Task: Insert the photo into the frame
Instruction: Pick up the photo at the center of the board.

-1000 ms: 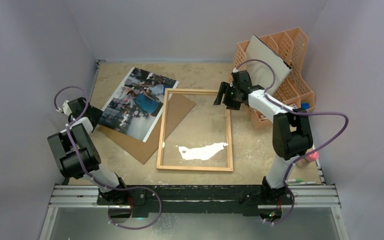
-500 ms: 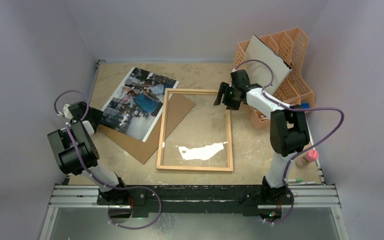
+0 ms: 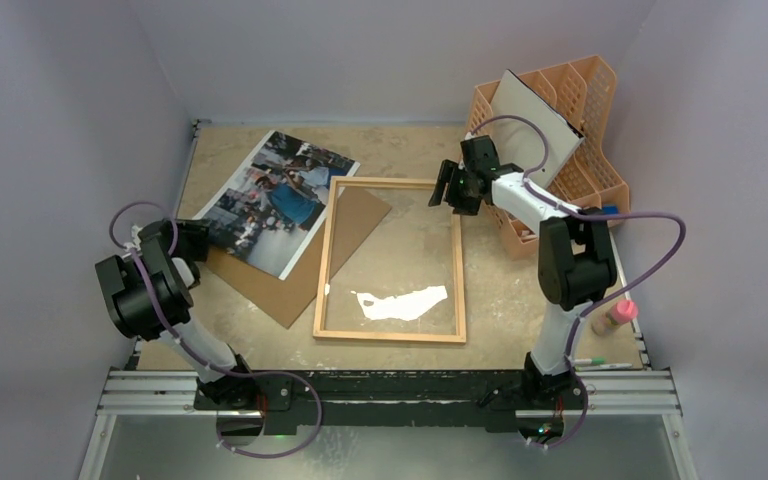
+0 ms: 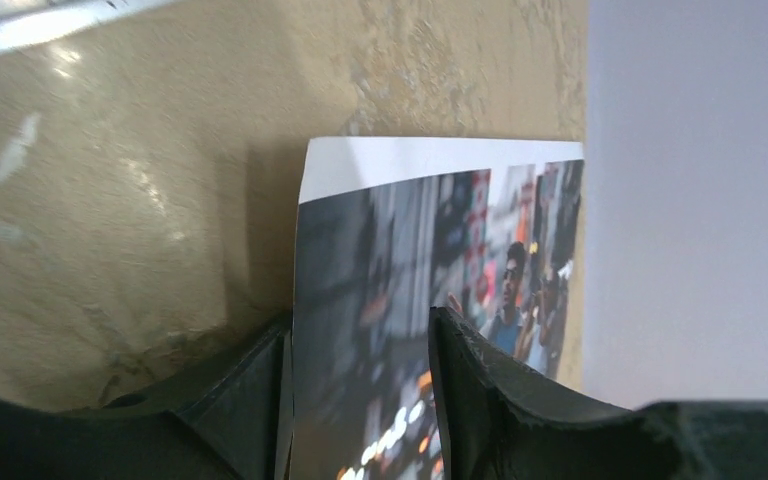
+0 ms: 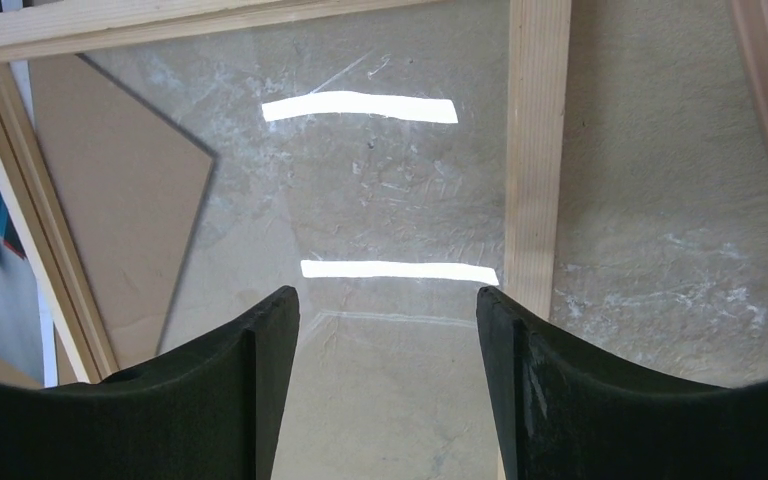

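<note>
photo sits beside the frame, the larger piece, flat at the middle of the table for loading. face up toward the far left corner, partly on brown backing, its long axis slants far-to-near-left, near corner offered to my left gripper, fingers apart around its edge, not pinching yet. right gripper, fingers spread and empty, hovers at the frame's far right corner, likely to steady it.

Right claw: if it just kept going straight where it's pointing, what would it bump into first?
Most likely the glass of the frame, just inside its right-hand wooden rail. The right claw is open and aimed down at the pane; how far above it sits is hard to judge.
</note>
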